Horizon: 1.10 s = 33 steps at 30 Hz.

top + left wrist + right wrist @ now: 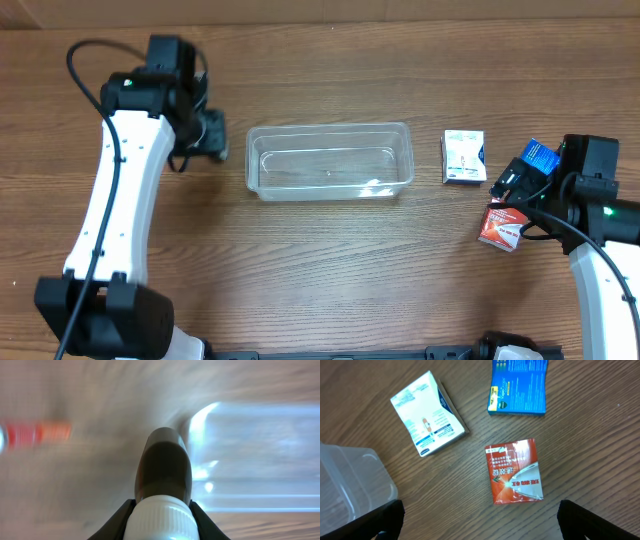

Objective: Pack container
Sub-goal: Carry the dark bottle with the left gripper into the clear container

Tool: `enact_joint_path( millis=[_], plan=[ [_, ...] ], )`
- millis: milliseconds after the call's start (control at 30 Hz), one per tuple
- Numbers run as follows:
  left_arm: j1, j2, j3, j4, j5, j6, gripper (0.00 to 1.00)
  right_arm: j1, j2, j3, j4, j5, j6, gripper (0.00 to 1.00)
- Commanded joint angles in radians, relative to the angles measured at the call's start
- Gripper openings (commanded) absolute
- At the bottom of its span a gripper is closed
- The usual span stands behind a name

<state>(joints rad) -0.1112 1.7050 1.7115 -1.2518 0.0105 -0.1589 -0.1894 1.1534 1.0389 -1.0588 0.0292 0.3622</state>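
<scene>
Closest to the left wrist camera, a dark brown rounded bottle (164, 465) with a ribbed white cap sits between the black fingers (120, 522) of the left gripper (212, 135), which pinch it at the cap. That view is badly blurred, and no label on the bottle can be read. From overhead, this gripper hangs just beside the left end of the clear, shallow rectangular plastic container (330, 128), which stands on the brown wooden table (330, 260) near its middle, with nothing inside it.

The right gripper (480, 522) is spread wide and grips nothing, its two dark fingertips showing at the bottom corners of its own camera. Below it lie three small cardboard boxes, apart from one another. A red box (514, 471) lies between the fingertips and carries white Chinese characters beside a silvery patch. A blue box (517, 385) farther off bears a yellow-green band and white print too small to read. A white box (427, 412) with a blue edge, fine print and a small orange mark lies nearest the container's right end.
</scene>
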Motion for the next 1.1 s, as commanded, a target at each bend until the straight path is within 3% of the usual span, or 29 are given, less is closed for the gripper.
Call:
enact_joint_path(
  millis=[0,300,733,1067],
  plan=[
    [-0.106,-0.039,0.092,0.053,0.031,-0.063,0.04,-0.003,0.040,0.023,0.005,-0.005,0.002,1.00],
    [-0.215,0.092,0.091,0.085,0.035,-0.078,0.04,-0.003,0.061,0.023,0.003,0.003,0.002,1.00],
    [-0.217,0.290,0.091,0.044,0.034,-0.081,0.04,-0.003,0.061,0.023,0.001,0.022,0.002,1.00],
    [-0.216,0.412,0.091,0.048,-0.048,-0.081,0.04,-0.003,0.061,0.023,0.001,0.022,0.002,1.00]
  ],
)
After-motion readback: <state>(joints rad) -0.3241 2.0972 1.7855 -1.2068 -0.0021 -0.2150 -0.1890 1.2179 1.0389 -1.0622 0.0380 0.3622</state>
